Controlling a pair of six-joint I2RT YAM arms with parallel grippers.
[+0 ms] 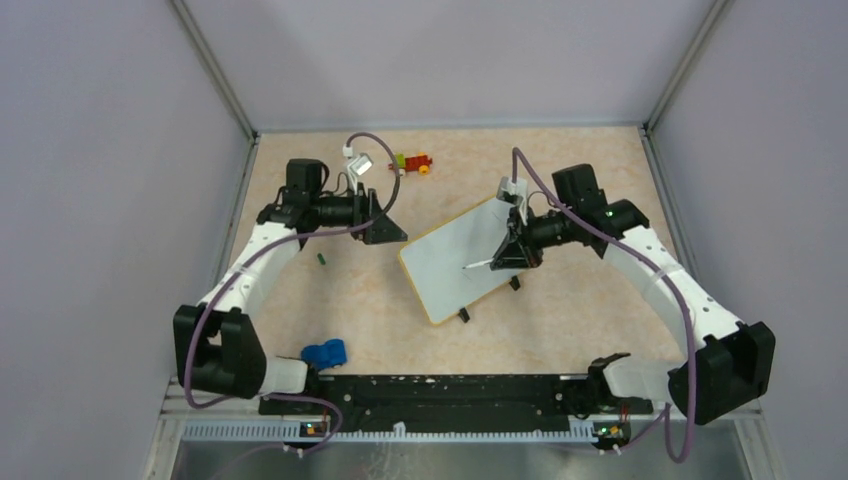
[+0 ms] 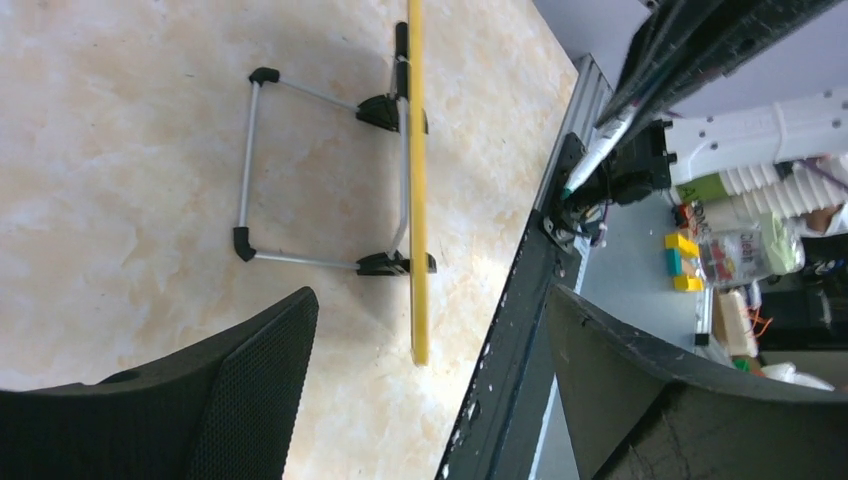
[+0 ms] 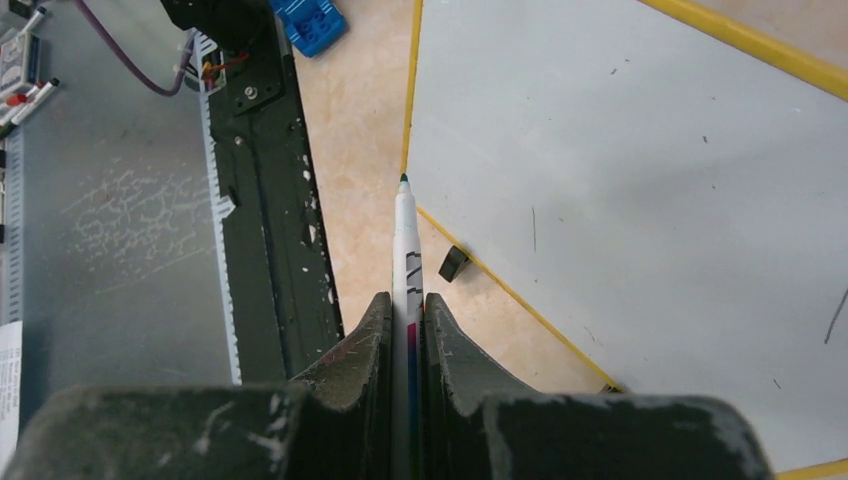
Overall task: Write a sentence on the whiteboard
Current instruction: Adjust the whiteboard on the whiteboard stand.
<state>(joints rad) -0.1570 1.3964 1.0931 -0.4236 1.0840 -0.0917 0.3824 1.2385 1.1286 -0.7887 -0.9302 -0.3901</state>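
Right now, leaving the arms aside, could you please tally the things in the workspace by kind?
whiteboard: 1
marker: 1
small green piece: 1
blue block: 1
coloured brick toy: 1
Total: 5

Smooth whiteboard [image 1: 445, 272] (yellow plastic rim) on matt marbled tabletop [image 1: 340, 300].
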